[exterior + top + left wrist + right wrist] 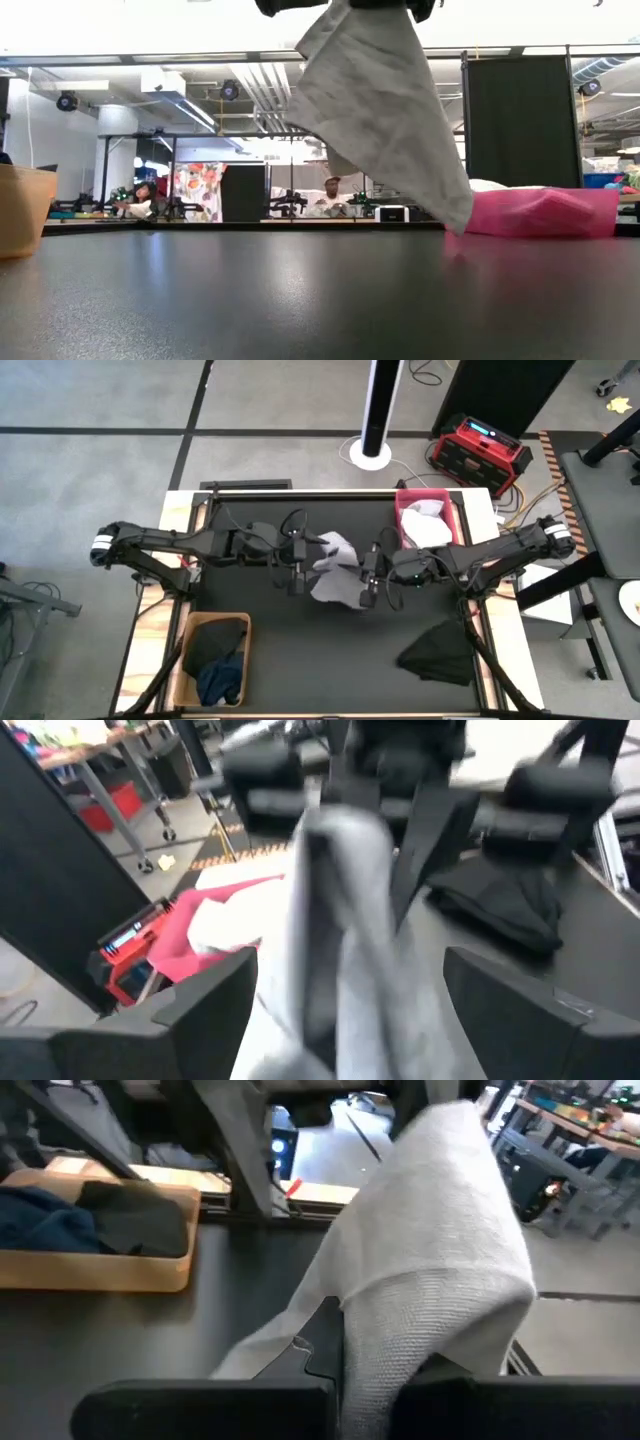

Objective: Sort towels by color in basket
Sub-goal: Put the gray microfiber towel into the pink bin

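A light grey towel (335, 570) hangs in the air over the middle of the table, between my two grippers. My right gripper (368, 575) comes from the table's right and is shut on it. My left gripper (300, 565) comes from the left and is open, its fingers (210, 1010) standing wide on either side of the towel's bunched top (340, 920). A black towel (440, 650) lies crumpled on the table at the near right. In the low view the grey towel (380, 110) hangs down as a wide flap. My right gripper holds the grey towel by its upper part (400, 1330), coming roughly level from the table's right. The cloth drapes over the fingers and hides the place of contact. The towel hangs slack below, its lowest corner (460, 222) clear of the table.
A pink basket (405, 510) with white towels stands at the far right. A tan basket (190, 635) with black and navy towels stands at the near left. Bare black tabletop lies between the tan basket and the black towel.
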Action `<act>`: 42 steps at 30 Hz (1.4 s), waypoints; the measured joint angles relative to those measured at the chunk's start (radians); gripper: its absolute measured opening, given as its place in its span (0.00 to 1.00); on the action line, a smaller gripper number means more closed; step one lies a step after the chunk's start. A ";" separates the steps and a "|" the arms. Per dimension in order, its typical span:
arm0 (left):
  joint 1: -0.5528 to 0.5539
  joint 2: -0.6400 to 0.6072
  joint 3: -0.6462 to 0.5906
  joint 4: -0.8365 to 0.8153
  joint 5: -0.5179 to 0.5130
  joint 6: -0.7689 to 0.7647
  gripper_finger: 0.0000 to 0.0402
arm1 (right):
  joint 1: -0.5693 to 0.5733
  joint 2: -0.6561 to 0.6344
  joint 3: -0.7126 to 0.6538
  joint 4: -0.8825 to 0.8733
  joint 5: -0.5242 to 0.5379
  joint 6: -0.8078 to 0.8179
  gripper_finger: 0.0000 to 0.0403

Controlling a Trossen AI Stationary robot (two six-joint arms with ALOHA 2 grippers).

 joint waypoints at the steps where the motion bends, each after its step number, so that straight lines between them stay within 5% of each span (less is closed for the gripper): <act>1: 0.000 0.000 -0.020 0.014 0.000 -0.004 0.76 | 0.008 -0.003 -0.006 0.001 0.000 0.000 0.02; 8: 0.000 0.000 -0.164 0.208 0.110 -0.087 0.75 | 0.044 -0.003 -0.027 0.070 0.008 -0.010 0.02; 19: -0.007 0.048 -0.283 0.409 0.115 -0.160 0.73 | 0.043 -0.002 -0.029 0.236 0.027 -0.025 0.02; 24: -0.013 0.074 -0.282 0.446 0.114 -0.164 0.56 | 0.041 0.006 -0.029 0.269 0.086 0.000 0.02; 31: -0.018 0.071 -0.280 0.459 0.156 -0.125 0.05 | 0.041 0.007 -0.031 0.264 0.183 0.025 0.02; 37: -0.022 0.060 -0.280 0.483 0.221 -0.111 0.02 | 0.037 0.000 -0.031 0.183 0.231 0.090 0.03; 42: -0.022 0.044 -0.280 0.487 0.270 -0.112 0.02 | 0.031 -0.040 -0.030 0.052 0.228 0.185 0.14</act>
